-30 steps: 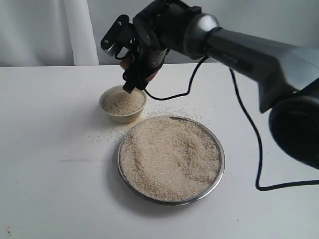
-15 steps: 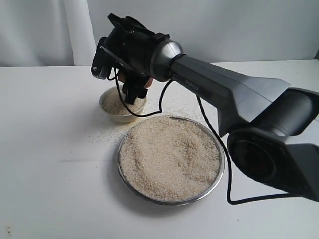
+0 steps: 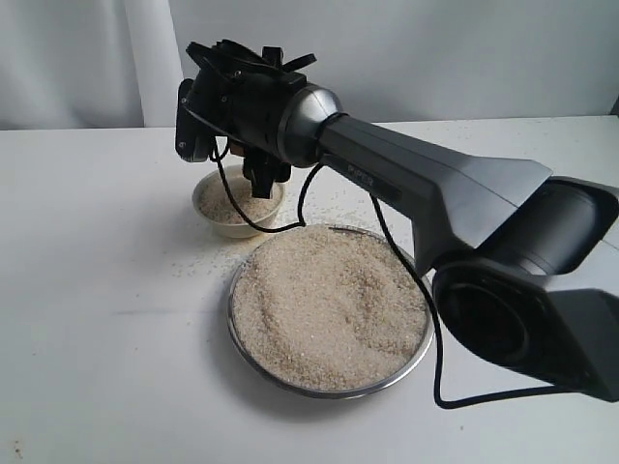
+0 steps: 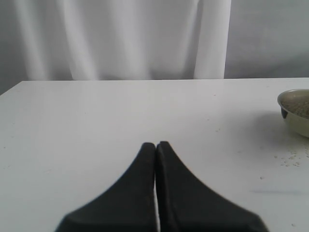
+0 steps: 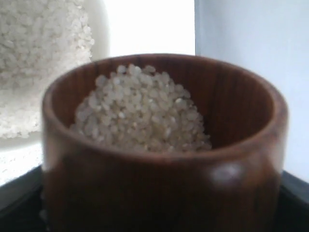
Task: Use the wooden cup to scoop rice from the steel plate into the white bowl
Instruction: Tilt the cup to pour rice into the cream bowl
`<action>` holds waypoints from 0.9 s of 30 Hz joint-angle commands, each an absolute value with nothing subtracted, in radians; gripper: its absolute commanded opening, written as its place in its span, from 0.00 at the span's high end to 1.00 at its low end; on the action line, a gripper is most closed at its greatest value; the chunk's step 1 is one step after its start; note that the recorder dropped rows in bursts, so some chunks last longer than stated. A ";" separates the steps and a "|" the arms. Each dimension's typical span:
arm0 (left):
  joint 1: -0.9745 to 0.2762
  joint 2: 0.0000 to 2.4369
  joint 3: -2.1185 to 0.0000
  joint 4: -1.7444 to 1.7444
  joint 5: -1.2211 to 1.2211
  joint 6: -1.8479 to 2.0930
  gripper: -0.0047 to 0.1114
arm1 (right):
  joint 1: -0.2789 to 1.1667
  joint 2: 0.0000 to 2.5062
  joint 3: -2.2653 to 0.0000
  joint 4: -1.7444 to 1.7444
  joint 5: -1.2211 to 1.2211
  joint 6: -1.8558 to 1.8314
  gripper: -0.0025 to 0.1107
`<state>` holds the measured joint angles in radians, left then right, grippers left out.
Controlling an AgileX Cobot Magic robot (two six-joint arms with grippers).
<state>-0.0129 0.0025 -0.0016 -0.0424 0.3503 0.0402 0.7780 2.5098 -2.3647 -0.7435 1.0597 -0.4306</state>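
My right gripper (image 3: 255, 166) hangs just above the white bowl (image 3: 238, 228), which holds rice (image 3: 232, 203). It is shut on the wooden cup (image 5: 161, 159); the arm hides the cup in the exterior view. In the right wrist view the cup is reddish-brown and carries a mound of rice (image 5: 140, 113), with the bowl's rice (image 5: 38, 58) below and beyond it. The steel plate (image 3: 424, 333), heaped with rice (image 3: 329, 304), sits in front of the bowl. My left gripper (image 4: 155, 145) is shut and holds nothing, low over bare table, with the bowl's edge (image 4: 295, 121) off to one side.
Loose grains (image 3: 208, 259) are scattered on the white table around the bowl and plate. A black cable (image 3: 426, 319) loops from the right arm across the plate's right side. A white curtain (image 3: 87, 58) hangs behind the table.
The right arm's wrist has rolled over the bowl. The cup, partly visible before in the exterior view, is now hidden behind the gripper.
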 commanded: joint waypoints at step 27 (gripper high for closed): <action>-0.016 0.000 0.000 -0.042 0.345 0.036 0.96 | 0.806 2.540 -2.373 -0.895 1.050 -0.581 0.98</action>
<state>-0.0129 0.0025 -0.0016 -0.0424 0.3503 0.0402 0.8030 2.5513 -2.3647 -0.8611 1.0559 -0.5616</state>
